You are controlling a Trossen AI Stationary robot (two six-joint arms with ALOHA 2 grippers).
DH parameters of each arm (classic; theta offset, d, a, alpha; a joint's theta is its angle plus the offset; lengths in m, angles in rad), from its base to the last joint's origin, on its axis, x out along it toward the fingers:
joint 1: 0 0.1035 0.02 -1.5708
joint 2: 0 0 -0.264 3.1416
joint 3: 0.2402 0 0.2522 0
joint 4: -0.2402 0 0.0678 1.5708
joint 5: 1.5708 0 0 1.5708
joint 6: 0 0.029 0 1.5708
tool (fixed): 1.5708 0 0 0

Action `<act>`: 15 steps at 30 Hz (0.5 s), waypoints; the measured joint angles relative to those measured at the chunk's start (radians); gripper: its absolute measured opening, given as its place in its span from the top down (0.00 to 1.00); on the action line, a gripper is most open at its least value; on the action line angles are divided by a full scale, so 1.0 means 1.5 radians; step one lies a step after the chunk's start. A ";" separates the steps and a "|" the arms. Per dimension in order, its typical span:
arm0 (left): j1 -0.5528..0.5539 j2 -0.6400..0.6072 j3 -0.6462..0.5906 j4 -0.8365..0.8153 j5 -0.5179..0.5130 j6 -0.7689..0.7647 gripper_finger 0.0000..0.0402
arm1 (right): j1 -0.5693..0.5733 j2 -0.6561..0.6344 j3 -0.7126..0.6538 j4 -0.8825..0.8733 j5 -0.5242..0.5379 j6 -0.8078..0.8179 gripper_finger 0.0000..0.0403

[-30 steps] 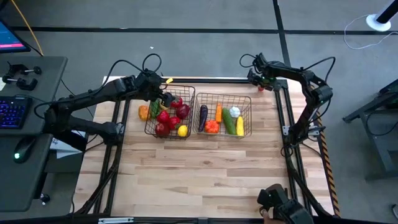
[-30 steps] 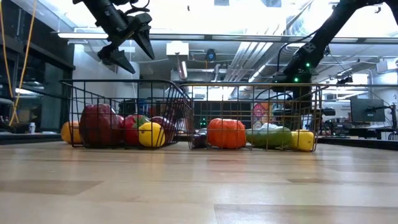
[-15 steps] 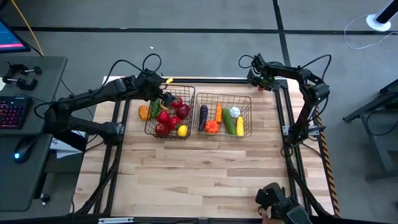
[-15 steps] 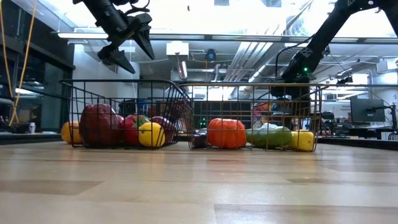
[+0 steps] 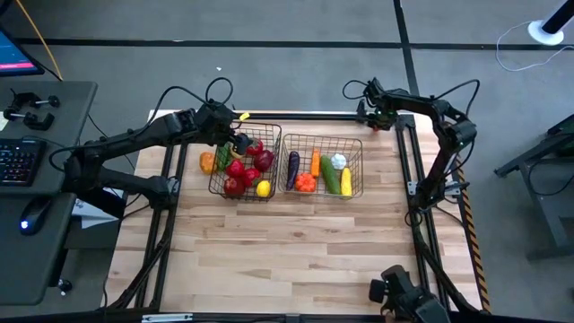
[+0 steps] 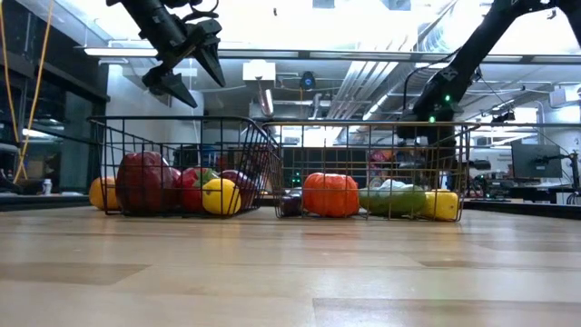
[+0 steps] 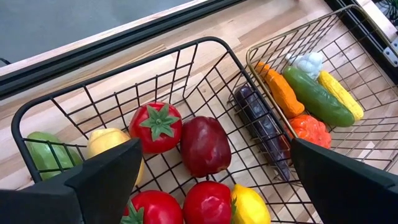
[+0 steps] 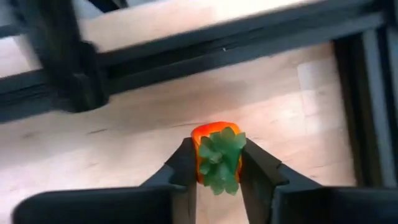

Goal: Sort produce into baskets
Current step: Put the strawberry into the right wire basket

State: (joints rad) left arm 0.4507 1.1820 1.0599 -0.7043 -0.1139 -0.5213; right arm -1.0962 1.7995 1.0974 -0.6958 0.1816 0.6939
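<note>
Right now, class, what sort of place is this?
Probably a robotics lab: two robot arms work at a wooden table with wire baskets of toy produce, a keyboard sits on a side desk, and bare ceiling pipes show behind.

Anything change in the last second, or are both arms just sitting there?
The right end effector at the table's far right corner has closed on a small orange vegetable with a green top. The left end effector stayed open above the left basket; both baskets' produce unchanged.
</note>
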 joint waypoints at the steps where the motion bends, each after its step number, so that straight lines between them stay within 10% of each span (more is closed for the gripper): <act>1: 0.000 0.000 0.000 0.000 0.000 0.000 0.01 | 0.002 -0.012 0.000 -0.001 0.000 -0.010 0.84; 15: 0.000 0.000 0.000 0.000 0.000 0.001 0.01 | 0.225 -0.330 0.000 0.005 -0.150 -0.096 0.77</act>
State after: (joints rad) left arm 0.4507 1.1820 1.0599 -0.7048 -0.1143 -0.5198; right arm -0.7581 1.3045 1.0981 -0.6882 -0.0436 0.5495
